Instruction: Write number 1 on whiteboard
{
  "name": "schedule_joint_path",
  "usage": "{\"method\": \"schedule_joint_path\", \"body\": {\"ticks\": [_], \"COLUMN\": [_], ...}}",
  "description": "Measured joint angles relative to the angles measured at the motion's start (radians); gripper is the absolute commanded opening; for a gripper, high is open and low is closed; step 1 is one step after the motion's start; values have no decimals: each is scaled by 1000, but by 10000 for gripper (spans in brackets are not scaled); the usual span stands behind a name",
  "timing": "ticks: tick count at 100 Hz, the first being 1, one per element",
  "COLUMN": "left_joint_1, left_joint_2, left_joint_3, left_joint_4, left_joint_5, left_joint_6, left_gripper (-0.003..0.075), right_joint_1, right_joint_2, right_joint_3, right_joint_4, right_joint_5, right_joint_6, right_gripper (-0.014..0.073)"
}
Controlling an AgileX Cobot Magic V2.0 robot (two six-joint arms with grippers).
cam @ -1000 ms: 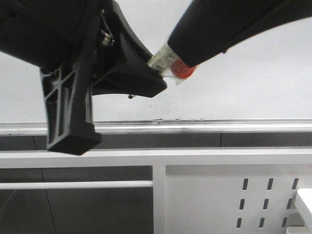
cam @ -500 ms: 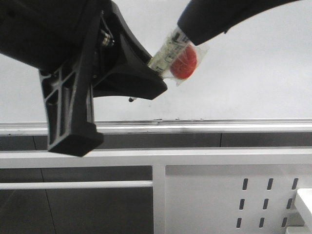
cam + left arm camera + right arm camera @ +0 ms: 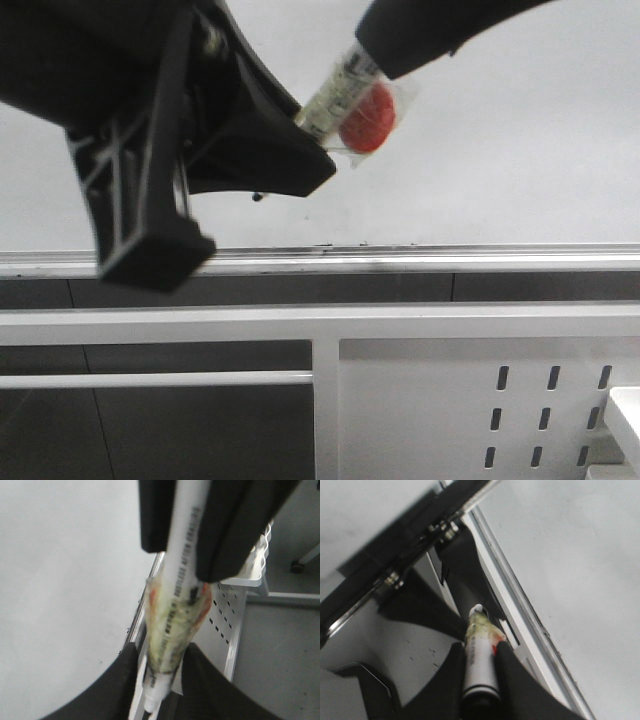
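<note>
Behind both arms stood the whiteboard (image 3: pixel 520 170), pale and glossy, its silver ledge (image 3: pixel 450 258) running along the lower edge above a white perforated panel (image 3: pixel 480 410). No marker stroke could be made out on the board. The left gripper (image 3: pixel 300 150) and the right gripper (image 3: pixel 375 55) each clamped opposite ends of one marker pen (image 3: pixel 335 95), held in front of the board and wrapped in clear tape over a red patch (image 3: pixel 367 117).

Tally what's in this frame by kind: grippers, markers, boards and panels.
Grippers: 2, left gripper and right gripper
Markers: 1, marker pen, held by both
Boards: 1, whiteboard
Perforated panels: 1, white panel
Total: 5
</note>
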Motion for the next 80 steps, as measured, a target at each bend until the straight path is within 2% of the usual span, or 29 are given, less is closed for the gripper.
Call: {"method": "schedule_joint_path", "body": {"ticks": [3,9,19,31,57,80], "left_joint_1": [0,0,25,92,281,317], "left_joint_2": [-11,-37,-83,-141,-198,-198], "left_joint_3": [0,0,2,13,60,68], "left_joint_4": [-21,-67,-134,-199,-329,-360], "left_joint_5": [10,34,52,48,-68,-122], "left_joint_6": [0,0,-4,-4,-4,-4], "left_gripper": [403,433,430,429,428,398], "right_joint_1": [-16,-48,-104,-125,-126,-126], "right_joint_2": [0,0,0,-4,-49,-124], "right_joint_3": [0,0,0,0,0,0], "right_joint_4": [3,5,5,5,6,6], "right_joint_5": [-9,-35,-90,-126,-142,-142], "right_joint_6": [14,37,47,51,53,53], "right_gripper": [-72,-71,-72,-72,-72,-71]}}
